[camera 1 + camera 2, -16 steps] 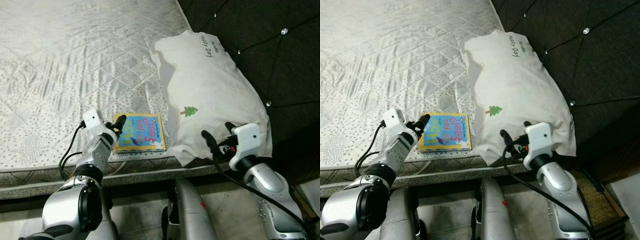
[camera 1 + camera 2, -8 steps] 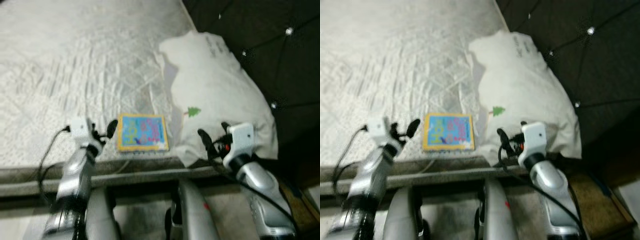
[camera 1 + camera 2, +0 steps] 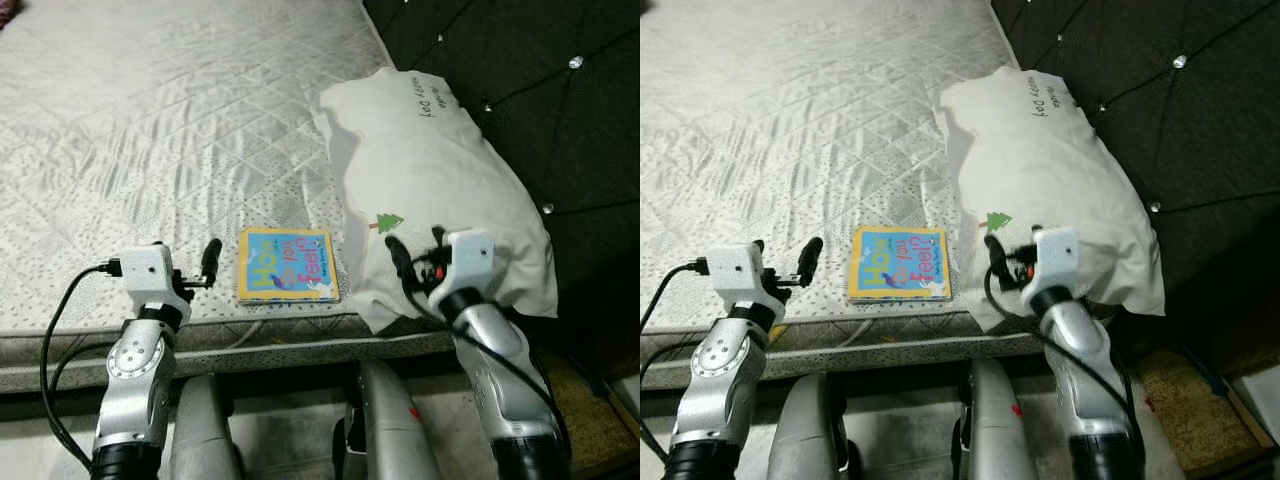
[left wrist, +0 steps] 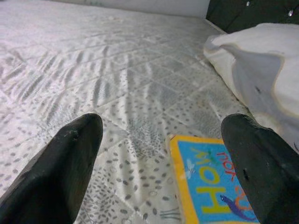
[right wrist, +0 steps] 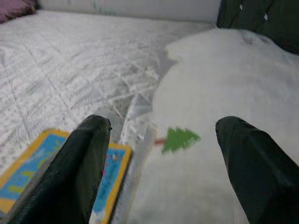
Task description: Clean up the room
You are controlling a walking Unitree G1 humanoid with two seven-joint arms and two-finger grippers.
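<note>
Book [image 3: 288, 265] lies flat near the mattress [image 3: 150, 130] front edge, between both grippers. Left gripper [image 4: 159, 163] just beside its left side, fingers spread, empty. Right gripper [image 5: 163, 172] over the pillow [image 3: 430, 180] corner, fingers apart, empty. Pillow touches the book's right edge; dark tufted headboard [image 3: 540, 70] behind.

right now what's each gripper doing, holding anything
Left gripper: open, empty, beside the book on the mattress.
Right gripper: open, empty, at the pillow.
</note>
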